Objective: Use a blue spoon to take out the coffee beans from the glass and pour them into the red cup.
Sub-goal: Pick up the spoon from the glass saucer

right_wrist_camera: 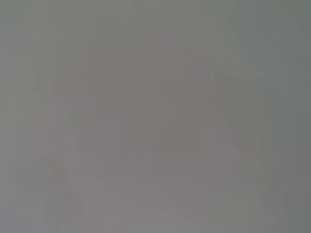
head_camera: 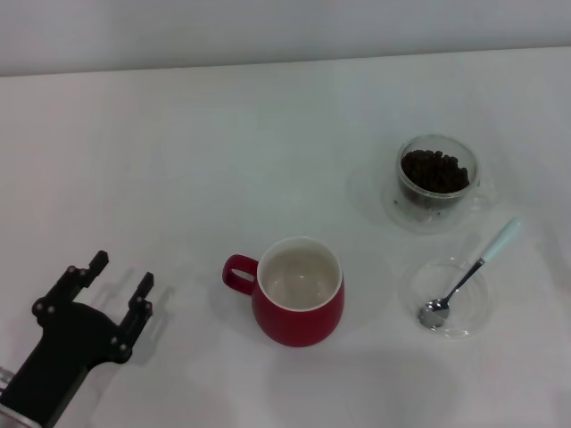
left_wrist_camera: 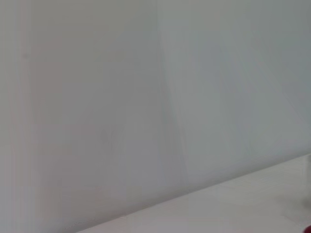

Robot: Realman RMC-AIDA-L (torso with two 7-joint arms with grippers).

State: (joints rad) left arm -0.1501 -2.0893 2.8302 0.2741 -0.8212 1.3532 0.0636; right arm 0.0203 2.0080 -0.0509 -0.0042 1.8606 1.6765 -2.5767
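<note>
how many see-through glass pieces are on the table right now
3: the glass of coffee beans, the saucer beneath it, and the shallow dish holding the blue spoon, nearer the robot.

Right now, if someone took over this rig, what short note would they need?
Left gripper: open, empty, low at the table's left. Right gripper: not in view.
Blue spoon lies with its bowl in the shallow glass dish, right of the red cup.
Coffee beans all sit in the glass behind the dish.
Done: nothing; the red cup is empty.
Left: grasp spoon, scoop, pour.
</note>
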